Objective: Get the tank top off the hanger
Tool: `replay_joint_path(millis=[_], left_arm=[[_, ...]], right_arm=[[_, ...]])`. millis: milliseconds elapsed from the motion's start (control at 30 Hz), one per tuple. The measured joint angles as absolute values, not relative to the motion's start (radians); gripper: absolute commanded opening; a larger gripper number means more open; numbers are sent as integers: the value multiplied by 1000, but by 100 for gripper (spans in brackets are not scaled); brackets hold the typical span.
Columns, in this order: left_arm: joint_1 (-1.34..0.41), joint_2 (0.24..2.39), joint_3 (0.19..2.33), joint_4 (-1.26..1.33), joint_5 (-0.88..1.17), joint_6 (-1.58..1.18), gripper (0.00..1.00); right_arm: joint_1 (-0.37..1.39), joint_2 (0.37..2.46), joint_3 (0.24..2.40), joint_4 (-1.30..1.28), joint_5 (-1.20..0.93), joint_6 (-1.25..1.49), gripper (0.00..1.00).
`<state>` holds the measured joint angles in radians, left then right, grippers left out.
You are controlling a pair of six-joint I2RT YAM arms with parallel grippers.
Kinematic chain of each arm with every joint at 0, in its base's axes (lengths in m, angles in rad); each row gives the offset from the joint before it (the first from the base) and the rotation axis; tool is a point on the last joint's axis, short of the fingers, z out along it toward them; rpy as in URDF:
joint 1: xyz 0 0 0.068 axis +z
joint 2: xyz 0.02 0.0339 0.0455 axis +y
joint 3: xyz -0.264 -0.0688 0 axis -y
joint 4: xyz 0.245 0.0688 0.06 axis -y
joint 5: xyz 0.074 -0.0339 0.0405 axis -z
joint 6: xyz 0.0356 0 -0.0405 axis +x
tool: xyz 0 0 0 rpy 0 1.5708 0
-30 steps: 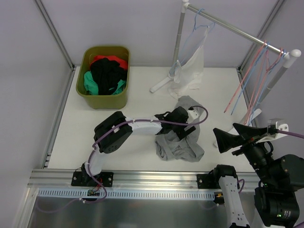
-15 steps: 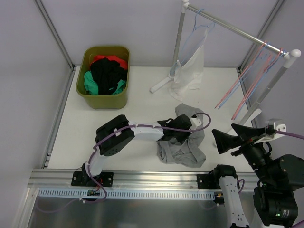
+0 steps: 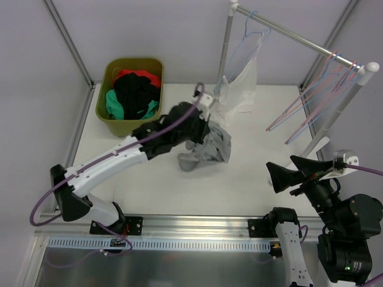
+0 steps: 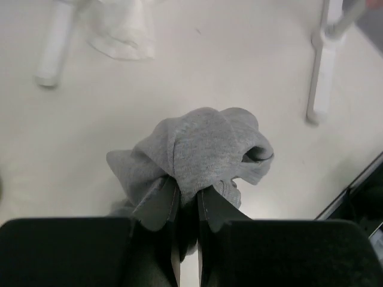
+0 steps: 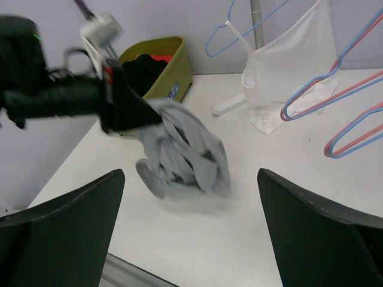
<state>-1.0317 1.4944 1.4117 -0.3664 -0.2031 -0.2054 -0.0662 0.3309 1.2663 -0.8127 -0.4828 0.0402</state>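
With its arm stretched far out over the white table (image 3: 149, 185), the left gripper (image 4: 184, 200) pinches a crumpled grey knit garment (image 4: 203, 146) dangling below, the right gripper (image 3: 291, 170) gapes wide, and the white fabric tank top (image 3: 242, 81) hangs on its light-blue wire hanger (image 3: 252, 28).

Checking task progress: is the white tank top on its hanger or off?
On. The white tank top hangs from the blue hanger on the rail; the left gripper is shut on a grey garment.

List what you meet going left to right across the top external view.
Olive-green plastic bin of clothes → crumpled grey garment → hanging white tank top → bunch of empty pink and blue wire hangers.
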Motion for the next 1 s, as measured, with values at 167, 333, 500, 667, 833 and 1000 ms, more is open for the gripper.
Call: replay_joint_path(millis=[167,333,500,667,833,1000], left_arm=[[-869,1364,1617,-501,-255,-236,0],[-666,1432,1984,-648,-239,-204,0],[-364,1657,2401,-696,-166,-191,0],[-141,1867,2533,-688,-80,-195,0],[-93,2029,2475,-670,-76,-189,0],[-71,2075,2314,-692,-66,-203,94]], right_arm=[[-66,326,1262,-803,-482,44,100],[-66,325,1262,-797,-483,45,99],[-65,325,1262,-797,-487,45,99],[-65,325,1262,-797,-504,45,99],[-65,325,1262,-797,-518,47,99],[-65,326,1262,-797,-534,54,99]])
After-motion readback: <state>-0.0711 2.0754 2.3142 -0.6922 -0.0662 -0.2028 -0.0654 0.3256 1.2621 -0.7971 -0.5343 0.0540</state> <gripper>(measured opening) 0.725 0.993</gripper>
